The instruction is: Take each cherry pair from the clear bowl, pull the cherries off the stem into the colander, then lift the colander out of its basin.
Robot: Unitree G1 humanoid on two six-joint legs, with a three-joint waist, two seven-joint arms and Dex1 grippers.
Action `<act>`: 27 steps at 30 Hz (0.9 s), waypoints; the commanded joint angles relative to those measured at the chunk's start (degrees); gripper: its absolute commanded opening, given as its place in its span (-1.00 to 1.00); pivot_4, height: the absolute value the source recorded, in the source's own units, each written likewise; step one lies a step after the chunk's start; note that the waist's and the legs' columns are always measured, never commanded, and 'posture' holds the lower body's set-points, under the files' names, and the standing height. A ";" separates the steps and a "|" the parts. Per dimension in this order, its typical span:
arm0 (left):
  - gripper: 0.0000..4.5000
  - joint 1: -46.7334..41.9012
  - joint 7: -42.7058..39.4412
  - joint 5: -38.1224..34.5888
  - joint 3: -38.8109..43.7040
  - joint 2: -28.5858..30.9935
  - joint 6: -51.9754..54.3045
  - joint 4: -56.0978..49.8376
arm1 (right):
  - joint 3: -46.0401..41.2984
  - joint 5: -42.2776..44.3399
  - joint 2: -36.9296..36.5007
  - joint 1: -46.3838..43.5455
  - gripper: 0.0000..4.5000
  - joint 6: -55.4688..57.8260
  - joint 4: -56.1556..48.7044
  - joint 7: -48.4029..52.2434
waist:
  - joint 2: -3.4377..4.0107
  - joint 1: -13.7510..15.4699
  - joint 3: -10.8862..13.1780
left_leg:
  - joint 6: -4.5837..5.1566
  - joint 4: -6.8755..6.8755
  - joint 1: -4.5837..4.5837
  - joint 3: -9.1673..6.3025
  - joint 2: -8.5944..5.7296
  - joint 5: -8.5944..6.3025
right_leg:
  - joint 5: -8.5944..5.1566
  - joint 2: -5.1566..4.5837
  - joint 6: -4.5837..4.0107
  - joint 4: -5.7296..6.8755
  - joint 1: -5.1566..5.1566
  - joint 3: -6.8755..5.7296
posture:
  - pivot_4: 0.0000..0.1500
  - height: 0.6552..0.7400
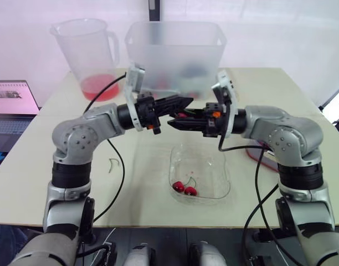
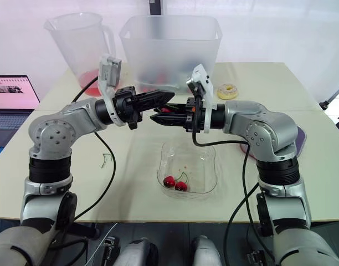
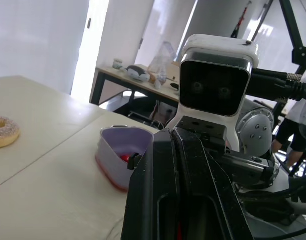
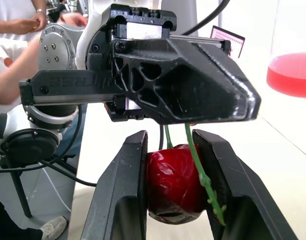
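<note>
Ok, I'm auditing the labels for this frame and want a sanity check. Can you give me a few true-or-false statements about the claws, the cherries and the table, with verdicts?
1. The right claw is shut on a red cherry. True.
2. The left claw hangs open, away from that cherry. False: it is shut on the stem just above the cherry.
3. The clear bowl is empty. False: one cherry pair lies in it.
4. The jug holds red liquid. True.
5. A loose stem lies on the table, to the robot's left of the clear bowl. True.
</note>
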 commanded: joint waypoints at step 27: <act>-1.00 1.72 0.00 0.76 2.73 0.82 -2.70 -2.22 | 1.48 -26.89 -35.53 3.77 -0.38 -24.67 29.38 8.46 | -0.02 0.22 0.02 | 0.06 -0.07 0.00 0.18 0.01 -0.03 | -0.01 -0.02 0.01 -0.05 -0.04 0.06 | 1.00 -0.21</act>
